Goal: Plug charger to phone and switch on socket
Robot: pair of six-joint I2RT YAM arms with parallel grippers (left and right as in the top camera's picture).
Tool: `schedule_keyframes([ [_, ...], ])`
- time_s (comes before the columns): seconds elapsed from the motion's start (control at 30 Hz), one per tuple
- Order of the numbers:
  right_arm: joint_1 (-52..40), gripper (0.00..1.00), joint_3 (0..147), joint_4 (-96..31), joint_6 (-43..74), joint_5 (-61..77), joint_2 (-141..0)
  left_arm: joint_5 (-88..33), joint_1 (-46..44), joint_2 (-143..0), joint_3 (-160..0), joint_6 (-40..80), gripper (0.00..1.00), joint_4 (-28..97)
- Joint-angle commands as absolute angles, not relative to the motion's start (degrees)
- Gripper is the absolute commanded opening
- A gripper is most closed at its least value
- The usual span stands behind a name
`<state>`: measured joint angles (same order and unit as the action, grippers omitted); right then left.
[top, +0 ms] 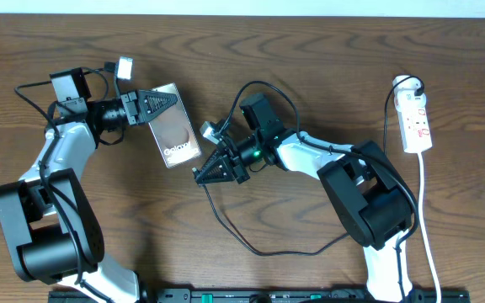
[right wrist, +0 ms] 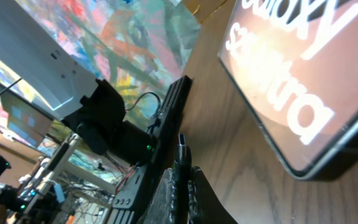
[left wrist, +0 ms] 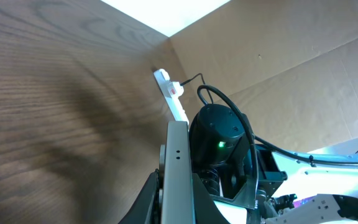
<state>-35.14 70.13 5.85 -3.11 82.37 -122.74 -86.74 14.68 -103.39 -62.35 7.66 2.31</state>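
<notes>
The phone [top: 175,126] shows its glossy brown face with white "Galaxy" lettering, left of the table's middle. My left gripper [top: 165,103] is shut on the phone's far end. In the left wrist view the phone [left wrist: 178,168] stands edge-on between the jaws. My right gripper [top: 202,173] is shut on the charger's plug tip [right wrist: 181,148], just off the phone's near right corner [right wrist: 303,93] and not touching it. The charger cable [top: 234,231] loops back under the right arm. The socket [top: 415,122] lies at the far right, away from both grippers.
The socket's white cord [top: 428,219] runs down the table's right side to the front edge. A black plug [top: 413,85] sits at the socket's far end. A cardboard wall [left wrist: 278,68] stands at the table's right side. Both arm bases [top: 49,227] are at the front.
</notes>
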Motion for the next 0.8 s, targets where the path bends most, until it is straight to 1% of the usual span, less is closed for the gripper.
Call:
schedule_keyframes([
  [0.0,-35.5,0.01,70.5,6.1,-2.6,80.2,-122.9,-89.6,14.7,-103.0,-63.0,9.8,0.07,2.0],
  [0.43,-35.7,0.01,70.5,11.6,1.3,77.5,-123.0,-90.0,14.1,-103.0,-63.0,10.9,0.07,2.0],
  [0.77,-36.4,0.01,70.5,11.6,1.6,77.5,-123.0,-90.0,12.4,-103.0,-63.0,10.9,0.07,0.9],
])
